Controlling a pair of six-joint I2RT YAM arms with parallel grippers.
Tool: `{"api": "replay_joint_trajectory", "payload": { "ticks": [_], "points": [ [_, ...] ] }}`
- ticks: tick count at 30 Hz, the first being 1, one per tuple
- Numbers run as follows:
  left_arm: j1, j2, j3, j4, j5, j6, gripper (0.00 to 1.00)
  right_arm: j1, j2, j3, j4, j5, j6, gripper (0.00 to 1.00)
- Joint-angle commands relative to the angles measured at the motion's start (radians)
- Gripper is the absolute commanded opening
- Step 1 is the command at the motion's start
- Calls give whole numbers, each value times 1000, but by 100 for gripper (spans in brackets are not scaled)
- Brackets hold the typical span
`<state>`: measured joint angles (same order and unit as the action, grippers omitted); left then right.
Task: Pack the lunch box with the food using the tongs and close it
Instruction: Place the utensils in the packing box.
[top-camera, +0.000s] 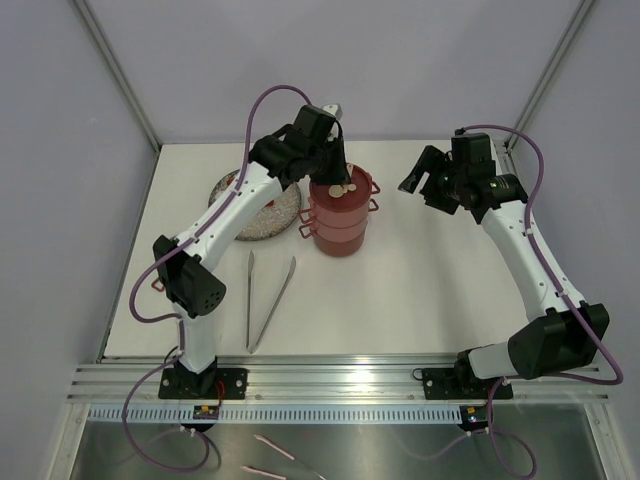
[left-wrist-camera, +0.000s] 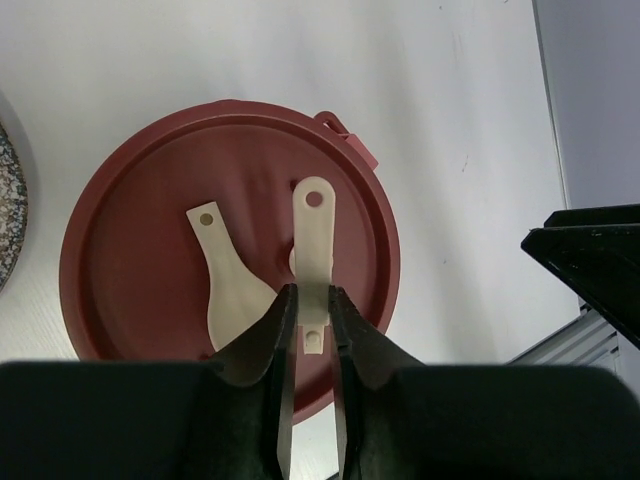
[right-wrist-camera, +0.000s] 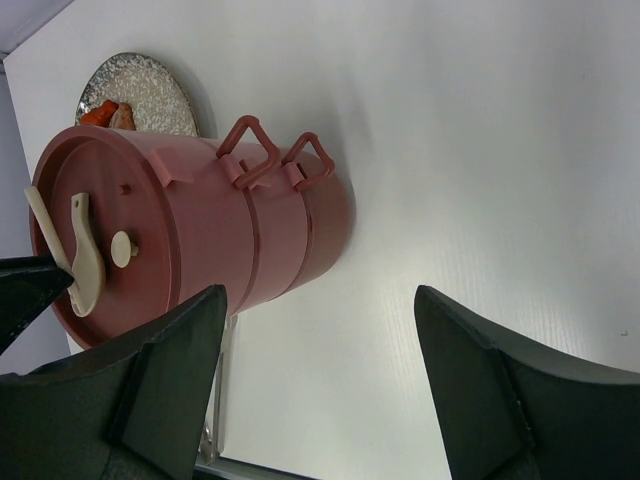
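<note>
**Lunch box stacked and lidded, tongs flat on the table**

On the white table (top-camera: 420, 300) the lunch box (top-camera: 340, 228) stands upright near the middle. It is three red tiers stacked, so its long axis is vertical. Its loop handles (right-wrist-camera: 250, 150) stick out on both sides, left and right, and the red lid (left-wrist-camera: 150, 250) sits on top.

Just left of the box, and partly under the left arm, lies the speckled plate (right-wrist-camera: 150, 95).

The tongs (top-camera: 249, 300) lie flat in front of the plate and left of the box, clear of both. Their long axis runs near to far, with the joined end toward the arm bases and the two tips spread toward the plate.

The right gripper (right-wrist-camera: 320, 300) hangs to the right of the box, well apart from it. Its jaws are wide apart with nothing between them.

The left gripper (left-wrist-camera: 312, 291) is over the lid, jaws a narrow slot apart. Two cream tabs (left-wrist-camera: 225, 270) fan out from the lid's centre, and the jaws flank one of them. This one points straight away from the gripper and the other tilts left. Whether the fingers press it cannot be told.

A few orange pieces of food (right-wrist-camera: 103, 113) rest on the plate.
</note>
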<state>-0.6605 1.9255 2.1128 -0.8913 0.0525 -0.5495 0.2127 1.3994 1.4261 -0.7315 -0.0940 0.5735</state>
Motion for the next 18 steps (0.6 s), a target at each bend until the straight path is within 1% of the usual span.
{"api": "replay_joint_trajectory", "payload": {
  "ticks": [1,3,6,11,16,18],
  "points": [
    [-2,1,45,42,-5,-10,22,-6,-25,2,-3,19,0,83],
    [-2,-5,42,40,-22,-10,32,-6,-20,4,-3,17,2,83],
    [-2,-11,42,45,-29,-6,37,-6,-17,4,-2,14,0,83],
    [-4,-29,33,43,-40,-3,37,-6,-16,2,-2,11,2,83],
    [-5,-85,-4,66,-46,13,36,-6,-16,-9,3,7,2,83],
    [-5,-111,-5,63,-81,28,35,-6,-14,-9,9,4,2,83]
  ]
}}
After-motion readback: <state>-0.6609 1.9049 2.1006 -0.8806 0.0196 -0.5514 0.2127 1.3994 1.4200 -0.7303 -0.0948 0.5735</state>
